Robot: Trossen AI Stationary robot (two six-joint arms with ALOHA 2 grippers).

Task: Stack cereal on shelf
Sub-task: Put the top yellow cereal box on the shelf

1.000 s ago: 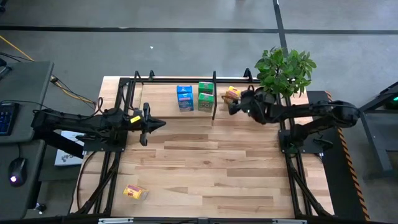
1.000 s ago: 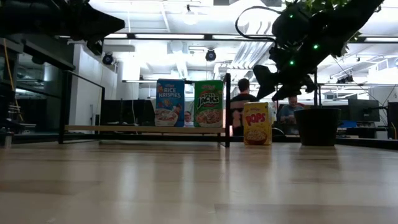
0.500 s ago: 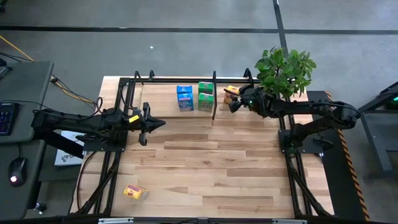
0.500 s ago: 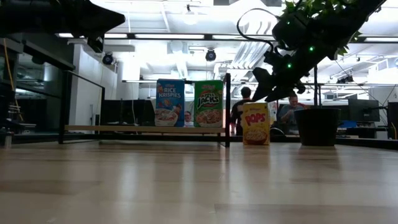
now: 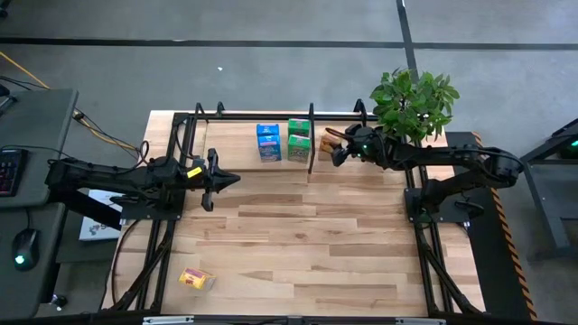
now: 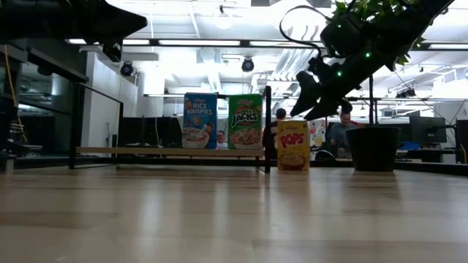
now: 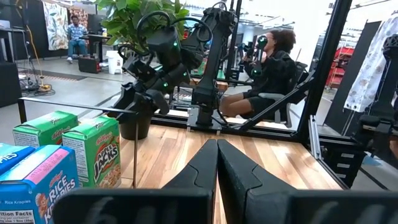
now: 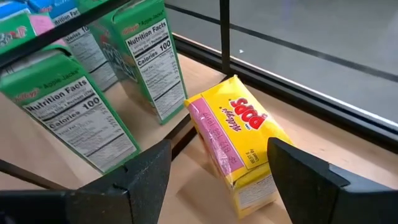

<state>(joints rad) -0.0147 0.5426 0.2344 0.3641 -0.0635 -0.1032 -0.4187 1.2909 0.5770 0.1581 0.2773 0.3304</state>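
The right gripper (image 5: 330,144) hangs beside the shelf (image 5: 237,144) with its fingers (image 8: 147,169) part open and the yellow box between them. The box stands upright on the table top beside the shelf, not touched by either finger. In the low view the gripper (image 6: 306,98) sits above and a little to one side of the box's (image 6: 292,145) top edge.

Beyond the yellow box, on the far side of the upright divider (image 5: 311,137), stand two green boxes (image 8: 148,59) one behind the other, and past them the blue boxes (image 5: 268,142). The yellow box looks close to the divider, though whether it touches I cannot tell.

Whether this step is a release just made or a fresh grasp is not clear. If the box is placed, the clean move is a straight lift, keeping both fingers clear of the top edge so it does not tip. If it needs squaring up, the fingers should come down evenly on its two broad faces.

Farther out, the left gripper (image 5: 220,180) waits over the bare table (image 5: 298,244), fingers pressed together and empty. A second yellow box (image 5: 195,279) lies at the table's near left corner, well away from both grippers and not yet shelved.
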